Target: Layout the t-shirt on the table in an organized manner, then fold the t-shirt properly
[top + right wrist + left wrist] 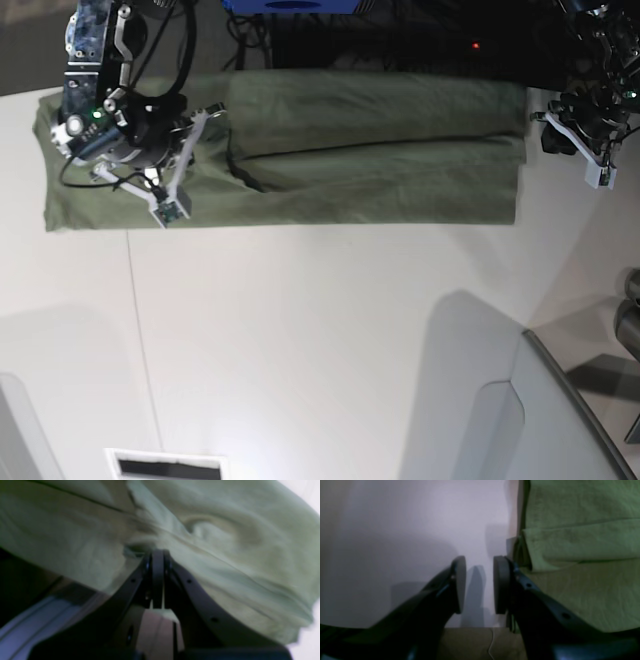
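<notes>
The worktop lies bare across its whole middle and near stretch, so a pincer could sweep there freely. Along the far edge the t-shirt spreads as a long folded band, taking up nearly the full width. The right pincer hovers above the cloth at one end, its tips pressed together, and its arm blocks that corner. The left pincer hovers just beside the other end with a gap between its pads, over bare surface. A grey angled panel closes off one near corner.
</notes>
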Motion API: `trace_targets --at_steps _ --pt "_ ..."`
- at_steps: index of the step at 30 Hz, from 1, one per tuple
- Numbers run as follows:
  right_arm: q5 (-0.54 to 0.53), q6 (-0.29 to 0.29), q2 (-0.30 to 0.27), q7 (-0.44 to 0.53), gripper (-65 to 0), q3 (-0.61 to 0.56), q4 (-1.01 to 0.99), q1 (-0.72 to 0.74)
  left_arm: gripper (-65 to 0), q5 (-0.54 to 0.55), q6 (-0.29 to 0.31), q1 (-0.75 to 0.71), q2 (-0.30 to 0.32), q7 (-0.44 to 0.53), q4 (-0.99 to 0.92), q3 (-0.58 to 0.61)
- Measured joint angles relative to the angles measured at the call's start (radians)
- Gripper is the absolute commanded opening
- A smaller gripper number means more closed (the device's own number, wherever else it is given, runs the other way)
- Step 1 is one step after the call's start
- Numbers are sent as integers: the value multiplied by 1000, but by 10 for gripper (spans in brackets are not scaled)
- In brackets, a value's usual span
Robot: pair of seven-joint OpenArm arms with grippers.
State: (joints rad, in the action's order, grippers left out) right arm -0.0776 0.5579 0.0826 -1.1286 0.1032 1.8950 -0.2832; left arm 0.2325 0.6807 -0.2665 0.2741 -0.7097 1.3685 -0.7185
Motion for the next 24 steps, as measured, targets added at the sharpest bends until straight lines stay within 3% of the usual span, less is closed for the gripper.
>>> trace_targets --at_steps 4,7,10,13,24 --pt "2 1 -2 17 -650 52 22 -3 -469 23 6 -3 -1 -2 3 0" --pt "6 0 -8 36 -650 76 7 -4 -405 169 9 -15 7 -3 -5 -4" --pt "6 1 -14 44 -650 78 8 -14 -216 252 10 -36 44 -4 -58 -4" --pt "1 1 -24 43 -650 67 7 -19 -92 279 2 -39 53 -8 -107 -7" --pt "0 1 -28 43 -650 68 7 -19 -94 322 9 62 48 34 -297 -1"
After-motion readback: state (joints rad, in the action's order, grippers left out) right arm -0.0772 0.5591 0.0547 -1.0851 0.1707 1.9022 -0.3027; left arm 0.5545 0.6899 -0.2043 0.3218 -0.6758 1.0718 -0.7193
